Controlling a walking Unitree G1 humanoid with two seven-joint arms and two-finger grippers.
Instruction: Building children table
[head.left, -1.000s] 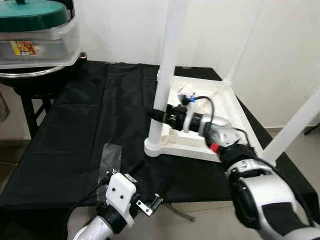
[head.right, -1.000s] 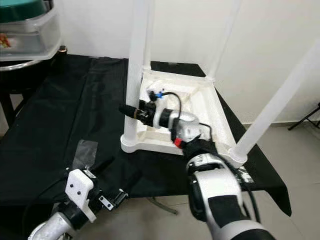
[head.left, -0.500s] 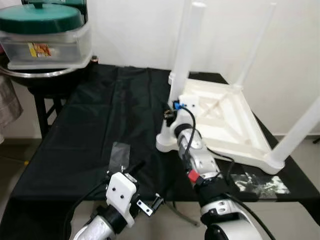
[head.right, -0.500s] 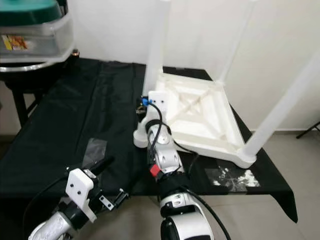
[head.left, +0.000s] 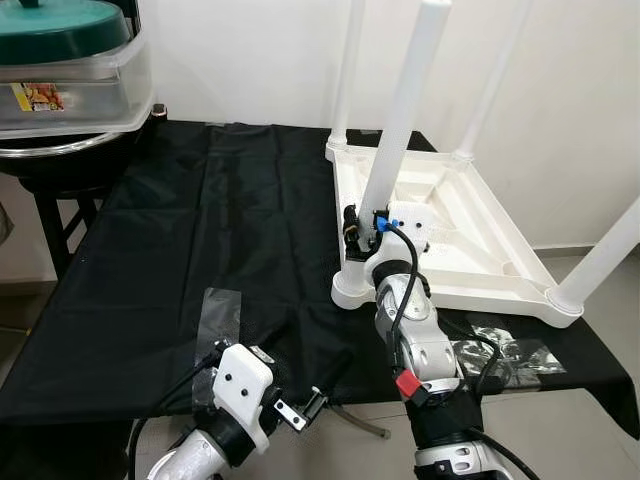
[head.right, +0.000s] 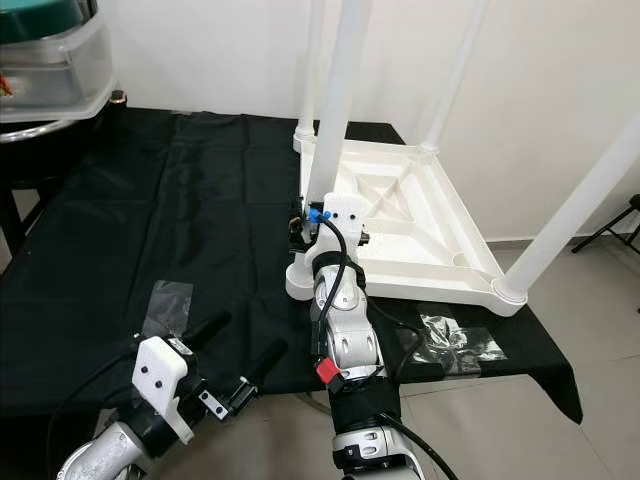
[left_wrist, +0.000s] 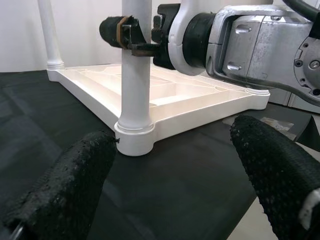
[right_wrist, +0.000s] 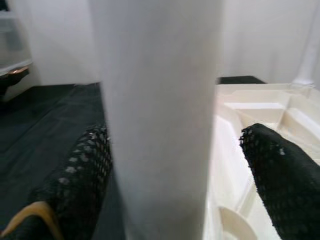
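Observation:
A white plastic children's table (head.left: 470, 240) lies upside down on the black cloth (head.left: 200, 230), its legs pointing up. My right gripper (head.left: 358, 228) is open around the nearest leg (head.left: 400, 130) just above its socket. The right wrist view has that leg (right_wrist: 160, 115) between the two black fingers (right_wrist: 280, 175). My left gripper (head.right: 237, 340) hangs open and empty at the cloth's front edge, left of that leg. Its wrist view looks at the leg's base (left_wrist: 134, 135) and at the right gripper (left_wrist: 137, 35) open around it.
A clear plastic container with a green lid (head.left: 70, 60) stands on a stand at the far left. A strip of tape (head.left: 220, 310) lies on the cloth near its front. Crumpled clear wrap (head.left: 510, 350) lies at the front right. A white wall is behind.
The nearest leg and the whole table have shifted to the right and turned on the cloth. My right arm now reaches in from the front instead of from the right. The left gripper is unchanged.

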